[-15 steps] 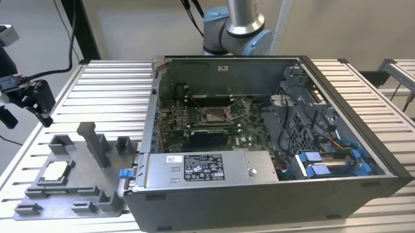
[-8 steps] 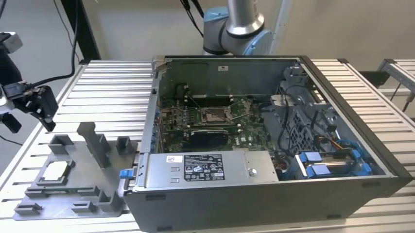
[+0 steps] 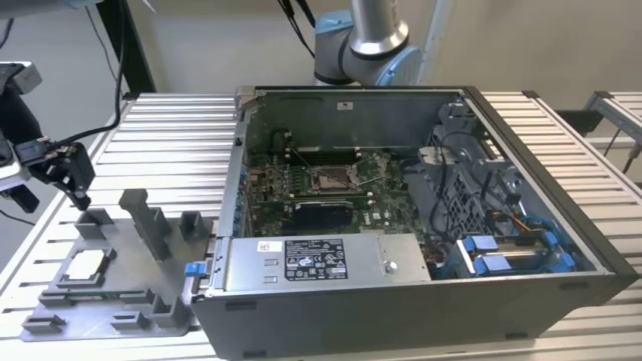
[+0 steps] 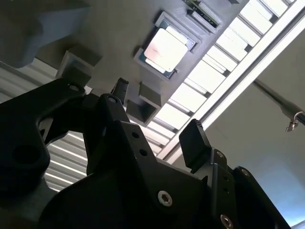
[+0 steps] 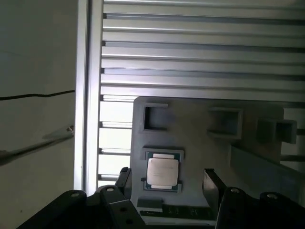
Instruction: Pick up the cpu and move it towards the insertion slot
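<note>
Silver arm (image 3: 373,22), seemingly blue-grey joint caps (image 3: 396,64); matte black gripper (image 5: 167,175) with hex screws (image 4: 165,198).

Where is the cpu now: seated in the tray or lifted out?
Seated. The cpu lies flat in a recess of the grey tray; the open gripper hangs above it, holding nothing.

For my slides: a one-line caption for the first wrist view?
Open gripper hovers over the cpu, which lies in its grey tray on the slatted table.
</note>
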{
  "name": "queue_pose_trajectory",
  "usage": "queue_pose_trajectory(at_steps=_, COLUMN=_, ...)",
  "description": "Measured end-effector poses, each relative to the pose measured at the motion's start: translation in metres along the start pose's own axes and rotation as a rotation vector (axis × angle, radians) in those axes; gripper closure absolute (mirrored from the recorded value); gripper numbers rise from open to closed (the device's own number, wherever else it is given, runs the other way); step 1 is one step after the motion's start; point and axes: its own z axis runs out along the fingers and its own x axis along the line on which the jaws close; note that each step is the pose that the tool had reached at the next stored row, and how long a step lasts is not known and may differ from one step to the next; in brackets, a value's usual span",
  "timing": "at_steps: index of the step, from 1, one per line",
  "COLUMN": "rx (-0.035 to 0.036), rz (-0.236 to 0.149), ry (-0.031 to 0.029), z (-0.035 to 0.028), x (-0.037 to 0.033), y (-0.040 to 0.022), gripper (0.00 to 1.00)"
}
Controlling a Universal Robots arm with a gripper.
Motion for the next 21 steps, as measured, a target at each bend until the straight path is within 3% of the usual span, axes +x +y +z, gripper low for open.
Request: queue_pose_trajectory(at_steps=21, rx=0.0000, rz=0.000, ry=0.0001, z=0.0349, x=0.0014, y=-0.0040, gripper=0.00)
